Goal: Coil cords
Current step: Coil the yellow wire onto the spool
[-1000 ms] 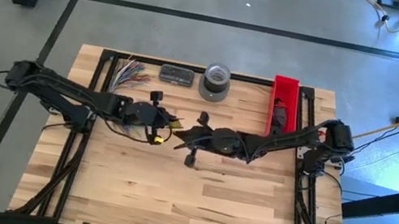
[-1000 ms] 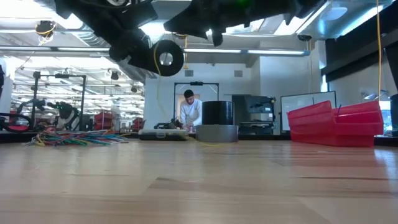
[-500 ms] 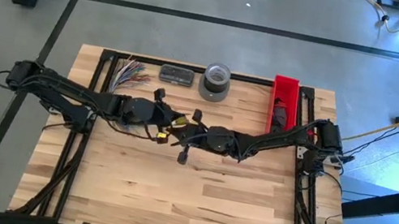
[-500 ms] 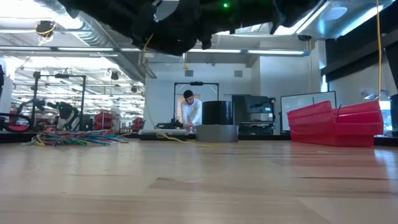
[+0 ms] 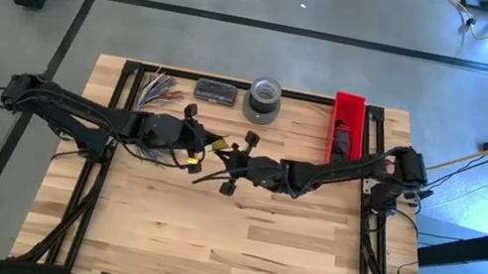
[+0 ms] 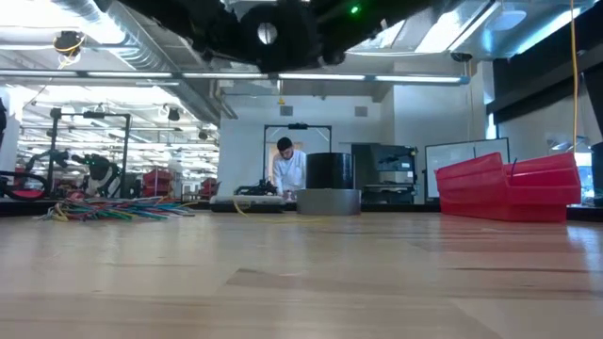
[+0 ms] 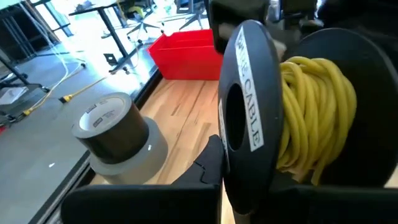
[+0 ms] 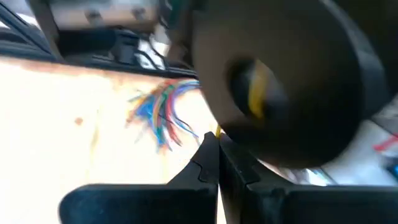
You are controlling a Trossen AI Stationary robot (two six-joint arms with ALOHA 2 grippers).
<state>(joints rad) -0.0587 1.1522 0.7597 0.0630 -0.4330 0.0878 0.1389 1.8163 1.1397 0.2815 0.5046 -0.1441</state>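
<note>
Status: both claws mid-counter, aloft | L claw (image 5: 205, 147) & R claw (image 5: 230, 160) at black spool (image 7: 249, 118) w/ yellow cable (image 7: 311, 118) wound; finger state: can't tell | cords (image 5: 160, 88) loose, far-left counter (image 5: 235, 246) corner, uncoiled | est. early.

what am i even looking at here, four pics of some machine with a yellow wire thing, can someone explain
It is a two-armed robot at a wooden table. One picture looks straight down, one looks level across the tabletop, and two come from cameras on the arms' wrists. Above the table's middle, the left end effector and the right end effector meet at a black spool wound with yellow cord; whether either actually grips it is not clear. Along the far edge lie loose coloured cords, a grey tape roll and a red bin. A person stands far off in the room behind.
</note>
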